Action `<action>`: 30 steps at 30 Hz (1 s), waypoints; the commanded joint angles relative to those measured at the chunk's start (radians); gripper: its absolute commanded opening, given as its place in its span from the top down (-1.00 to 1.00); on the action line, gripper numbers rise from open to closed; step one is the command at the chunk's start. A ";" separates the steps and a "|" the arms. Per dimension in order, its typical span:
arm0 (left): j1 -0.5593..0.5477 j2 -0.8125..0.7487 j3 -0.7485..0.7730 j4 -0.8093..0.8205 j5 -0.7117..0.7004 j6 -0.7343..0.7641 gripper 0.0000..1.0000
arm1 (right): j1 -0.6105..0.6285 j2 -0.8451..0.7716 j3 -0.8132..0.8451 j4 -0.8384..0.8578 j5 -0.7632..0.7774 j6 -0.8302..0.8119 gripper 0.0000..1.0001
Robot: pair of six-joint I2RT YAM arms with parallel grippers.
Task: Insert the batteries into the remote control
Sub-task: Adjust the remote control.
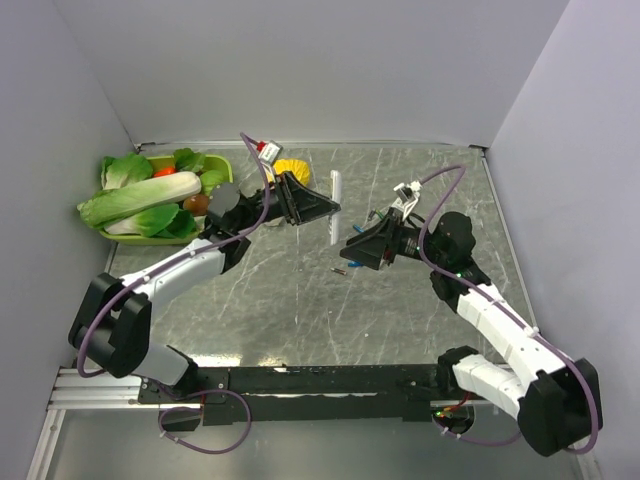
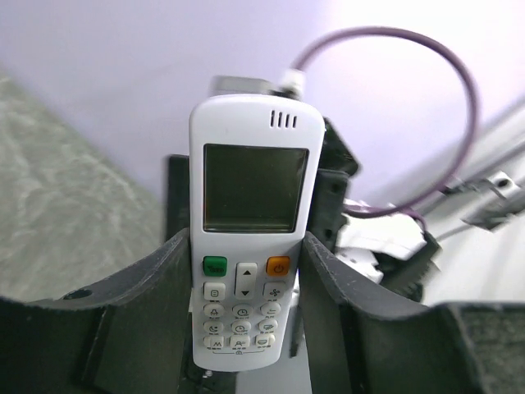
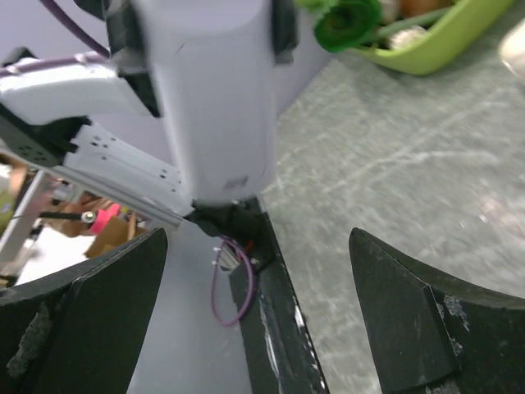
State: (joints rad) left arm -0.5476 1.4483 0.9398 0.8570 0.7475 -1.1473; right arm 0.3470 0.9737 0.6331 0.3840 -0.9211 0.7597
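The right gripper (image 3: 256,246) hangs with its two dark fingers (image 3: 90,312) spread wide and nothing between them. It faces the remote control (image 3: 217,107), a blurred white slab held upright, plain side showing, clamped around its middle by the left gripper (image 3: 205,25). A green tray (image 3: 435,45) of vegetables sits on the grey marbled worktop (image 3: 394,156). A purple cable (image 3: 220,300) loops beside the black rail (image 3: 275,336) along the worktop's edge.
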 commanded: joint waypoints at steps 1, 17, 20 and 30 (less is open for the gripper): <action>-0.029 -0.028 -0.001 0.205 0.038 -0.074 0.42 | 0.041 0.055 0.025 0.285 -0.027 0.124 -0.99; -0.055 -0.072 0.001 0.116 0.029 0.018 0.32 | 0.104 0.154 0.085 0.452 -0.084 0.173 0.17; -0.054 -0.114 0.010 -0.049 -0.005 0.113 -0.07 | 0.104 0.126 0.096 0.324 -0.078 0.095 0.51; -0.086 -0.310 0.042 -0.582 -0.420 0.448 -0.93 | 0.162 0.008 0.249 -0.445 0.342 -0.384 0.88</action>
State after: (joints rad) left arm -0.6037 1.2003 0.9489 0.4694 0.5426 -0.8387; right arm 0.4667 1.0286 0.7925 0.2363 -0.8196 0.5838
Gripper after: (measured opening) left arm 0.931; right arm 0.568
